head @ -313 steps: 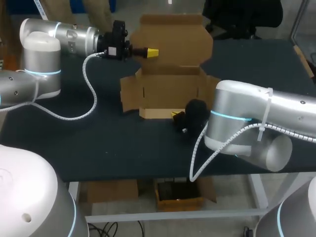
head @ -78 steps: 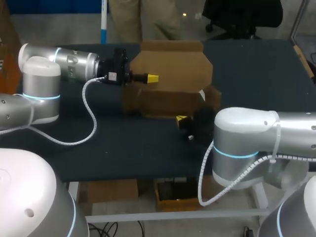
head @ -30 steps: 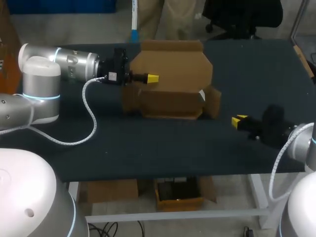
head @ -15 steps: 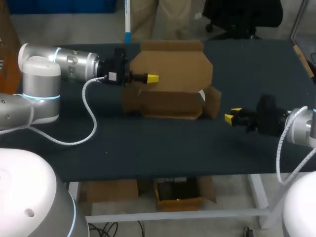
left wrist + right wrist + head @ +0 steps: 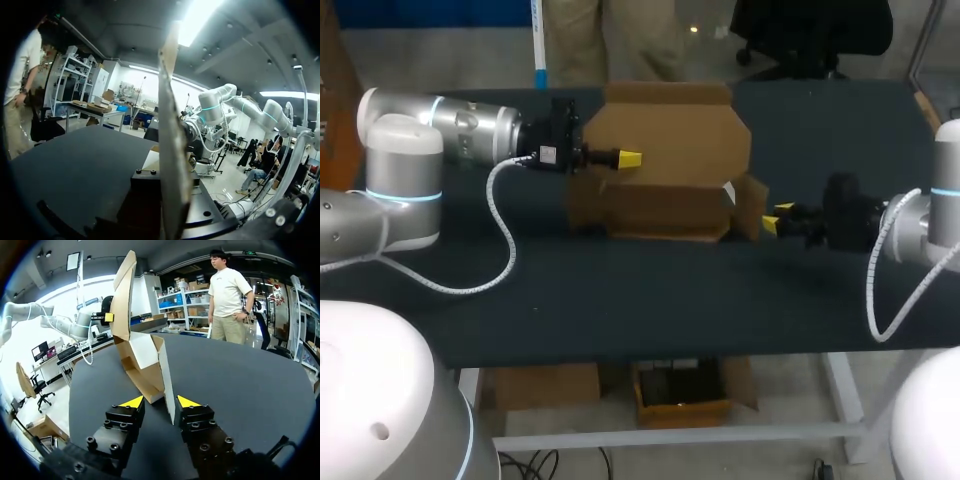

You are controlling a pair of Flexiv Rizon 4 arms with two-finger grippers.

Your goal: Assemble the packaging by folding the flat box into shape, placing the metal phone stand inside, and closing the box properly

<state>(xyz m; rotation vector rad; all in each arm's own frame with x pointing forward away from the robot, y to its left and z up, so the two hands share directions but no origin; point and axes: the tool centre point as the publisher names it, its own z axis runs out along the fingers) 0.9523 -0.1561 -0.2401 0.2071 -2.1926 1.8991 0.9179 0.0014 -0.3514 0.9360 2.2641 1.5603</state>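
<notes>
Two hands are at the cardboard box (image 5: 665, 208), which stands near the middle of the table (image 5: 620, 290) with its body folded up and its top open. The lid (image 5: 680, 130) rises upright from the box's far wall, a broad brown panel with clipped corners.

My left hand (image 5: 628, 159), held level at the box's left side, is pinching that lid at its left edge. One yellow tip lies on the lid's near face. In the left wrist view the lid (image 5: 172, 150) runs edge-on straight up out of the hand, with the dark finger blocks close against it on either side; the tips themselves are hidden there.

At the box's right end a side flap (image 5: 752, 205) stands out, angled away from the body. My right hand (image 5: 772, 218) is low over the table just beside that flap, pointing toward the box. In the right wrist view its fingers (image 5: 132, 401) are spread, and the side flap (image 5: 166, 375) comes down into the gap between them, nearer one tip than the other. Whether it touches that tip I cannot tell.
</notes>
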